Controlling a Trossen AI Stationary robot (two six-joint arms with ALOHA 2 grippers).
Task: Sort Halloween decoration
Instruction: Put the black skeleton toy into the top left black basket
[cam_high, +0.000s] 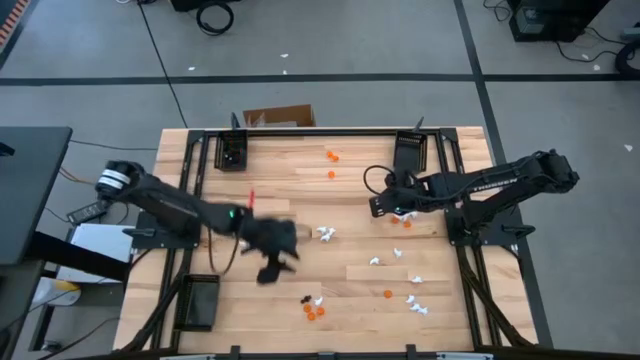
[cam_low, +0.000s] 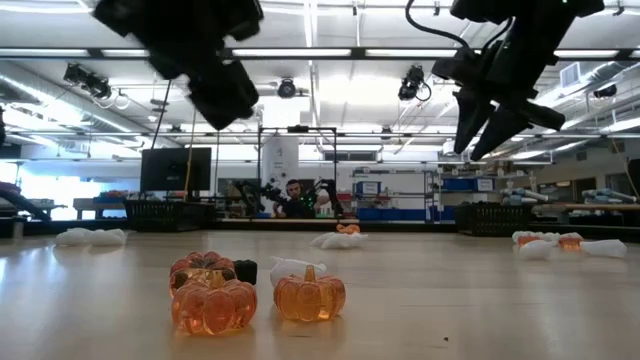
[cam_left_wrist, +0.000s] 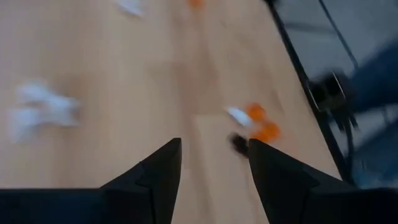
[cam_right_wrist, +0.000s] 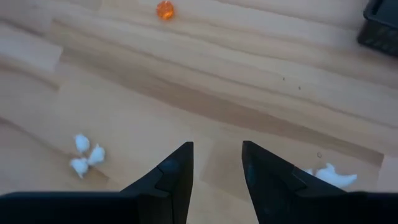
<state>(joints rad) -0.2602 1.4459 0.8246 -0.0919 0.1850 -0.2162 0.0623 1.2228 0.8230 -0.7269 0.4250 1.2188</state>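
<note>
The Halloween decoration lies scattered on the wooden table as tiny trinkets. By the near edge is a cluster of orange pumpkins (cam_low: 213, 300), a white piece (cam_low: 290, 268) and a black one (cam_low: 245, 270). More white pieces (cam_high: 325, 234) lie mid-table, and orange ones (cam_high: 332, 155) lie farther back. My left gripper (cam_left_wrist: 214, 146) hangs open above the table's middle (cam_high: 278, 262), short of the near cluster (cam_left_wrist: 255, 127), with nothing between its fingers. My right gripper (cam_right_wrist: 217, 148) hangs open and empty above the right half (cam_high: 385, 207), near two orange trinkets (cam_high: 400, 222).
Small black trays stand at the far left (cam_high: 233, 152), far right (cam_high: 410, 150) and near left (cam_high: 198, 300). White trinkets (cam_high: 415, 300) and an orange one (cam_high: 388, 294) dot the near right. Bare wood lies between the groups. A person sits far behind the table (cam_low: 292, 195).
</note>
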